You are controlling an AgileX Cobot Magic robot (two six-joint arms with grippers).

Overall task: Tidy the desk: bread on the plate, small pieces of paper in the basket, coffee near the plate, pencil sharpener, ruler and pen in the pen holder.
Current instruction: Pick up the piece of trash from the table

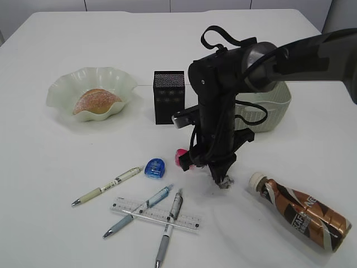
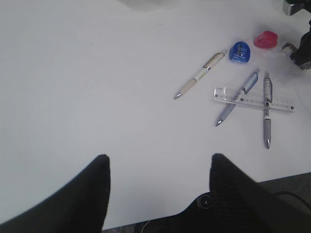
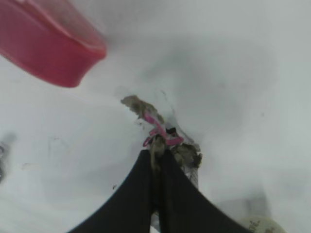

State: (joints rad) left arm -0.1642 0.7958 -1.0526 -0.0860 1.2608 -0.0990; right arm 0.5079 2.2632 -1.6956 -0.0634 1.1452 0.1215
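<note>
**Right arm pinched paper scrap on crowded desk**

The right gripper [image 3: 156, 158] was clamped on a crumpled paper scrap [image 3: 165, 141] on the desk [image 1: 50, 167], between the pink sharpener [image 1: 181, 158] and the coffee [image 1: 304, 212]. The basket [image 1: 276, 109] stood behind. The left gripper [image 2: 158, 167] hovered apart over bare tabletop near the front edge.

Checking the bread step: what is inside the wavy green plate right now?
The bread lies inside the plate, toward its front wall. The dish floor beneath the loaf is covered.
</note>
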